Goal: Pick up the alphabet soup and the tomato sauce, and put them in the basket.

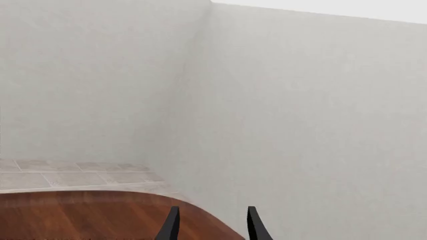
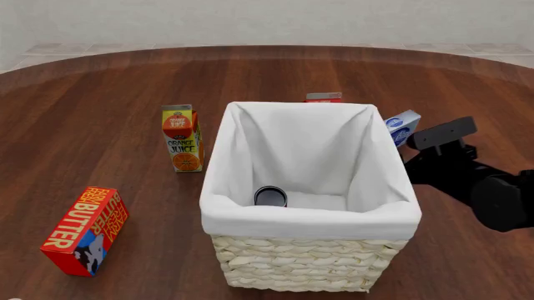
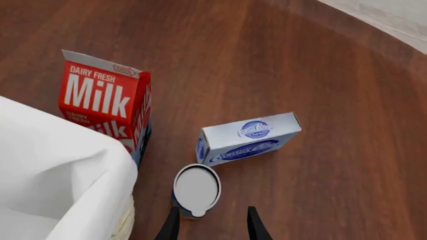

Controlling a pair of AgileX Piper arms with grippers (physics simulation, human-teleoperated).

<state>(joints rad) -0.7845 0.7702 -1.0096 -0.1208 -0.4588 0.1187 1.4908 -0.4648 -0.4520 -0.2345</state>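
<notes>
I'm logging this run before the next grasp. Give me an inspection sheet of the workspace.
Surface: dark wooden table, round edge.
Job's things: basket mid-table; dark-topped can, likely the tomato sauce, inside; alphabet soup upright on the table beside the basket.
Clutter: butter box, juice carton, milk carton, blue-white box.
Grippers: right pincer open, above the soup; left pincer open, empty, off past the table edge.
Cables: nothing seen.
Surroundings: pale walls, tiled floor.
</notes>
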